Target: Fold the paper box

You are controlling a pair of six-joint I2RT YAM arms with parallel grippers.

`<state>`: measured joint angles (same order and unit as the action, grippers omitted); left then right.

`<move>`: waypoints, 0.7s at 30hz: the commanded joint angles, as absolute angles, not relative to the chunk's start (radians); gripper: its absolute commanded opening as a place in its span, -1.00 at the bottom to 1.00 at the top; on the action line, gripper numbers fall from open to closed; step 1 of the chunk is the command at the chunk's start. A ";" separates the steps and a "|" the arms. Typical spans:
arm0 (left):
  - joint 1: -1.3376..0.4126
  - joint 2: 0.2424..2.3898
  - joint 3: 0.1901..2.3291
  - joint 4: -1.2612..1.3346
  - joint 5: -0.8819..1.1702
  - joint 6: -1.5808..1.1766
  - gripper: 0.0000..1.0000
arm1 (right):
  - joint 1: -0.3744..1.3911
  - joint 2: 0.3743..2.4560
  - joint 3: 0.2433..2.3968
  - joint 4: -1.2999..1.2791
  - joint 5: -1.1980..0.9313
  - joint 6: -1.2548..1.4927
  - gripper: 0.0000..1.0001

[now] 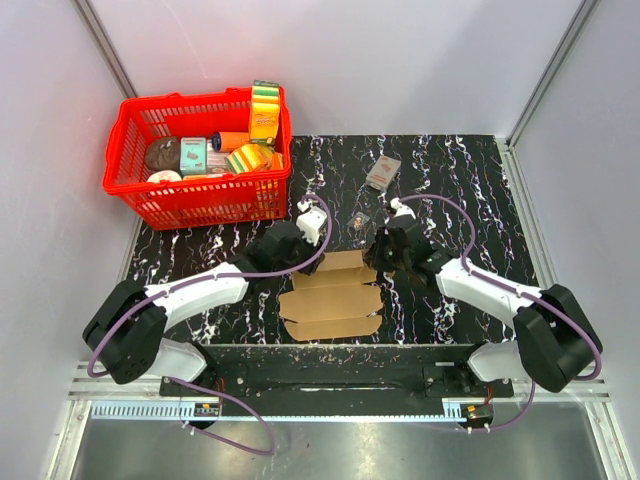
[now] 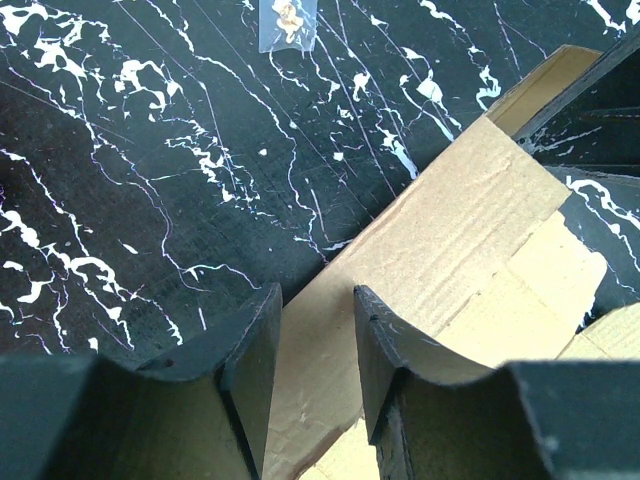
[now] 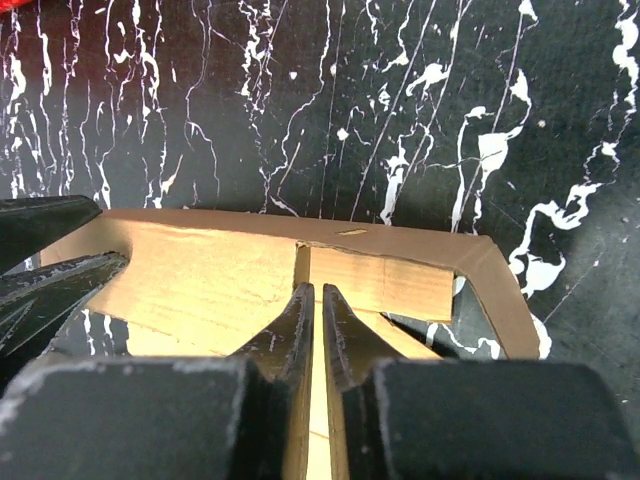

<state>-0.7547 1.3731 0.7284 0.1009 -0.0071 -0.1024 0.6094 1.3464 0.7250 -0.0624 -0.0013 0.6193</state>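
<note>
- Brown cardboard makes up the paper box. It lies mostly flat on the black marbled table between the two arms, and its far strip appears raised as a low wall.
- We see the left gripper at the box's far left corner. Its jaws are set apart and straddle the raised strip, and nothing shows them pinching it.
- We see the right gripper at the far right corner. Its jaws are drawn almost together, leaving a thin slit lined up with a notch in the wall. We cannot tell whether a cardboard edge sits in that slit.
- We judge the main risk to be a crooked fold. If one side lifts or pushes the wall while the other only straddles it, the strip could twist and crease off its score line.
- We think the light sheet could slide on the smooth table under a sideways push, since nothing pins its near half.
- We think narrow fingertips pressing near the notch could dent or tear the board.
- We note a small clear sachet just beyond the box. A printed packet and a red basket lie farther off. A shove away from the arms could sweep the sachet along.
</note>
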 commanded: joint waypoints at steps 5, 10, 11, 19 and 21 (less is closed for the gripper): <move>-0.764 1.362 0.732 0.118 -0.023 -0.104 -0.21 | 0.568 1.351 0.675 0.095 -0.142 0.713 -0.77; -0.765 1.364 0.733 0.118 -0.025 -0.104 -0.21 | 0.540 1.353 0.638 0.147 -0.195 0.752 -0.77; -0.765 1.364 0.732 0.118 -0.023 -0.104 -0.21 | 0.535 1.351 0.635 0.143 -0.195 0.750 -0.77; -0.767 1.361 0.732 0.114 -0.028 -0.103 -0.21 | 0.526 1.321 0.666 -0.084 0.004 0.670 -0.62; -0.767 1.361 0.732 0.114 -0.028 -0.103 -0.21 | 0.522 1.330 0.664 -0.098 0.046 0.670 -0.67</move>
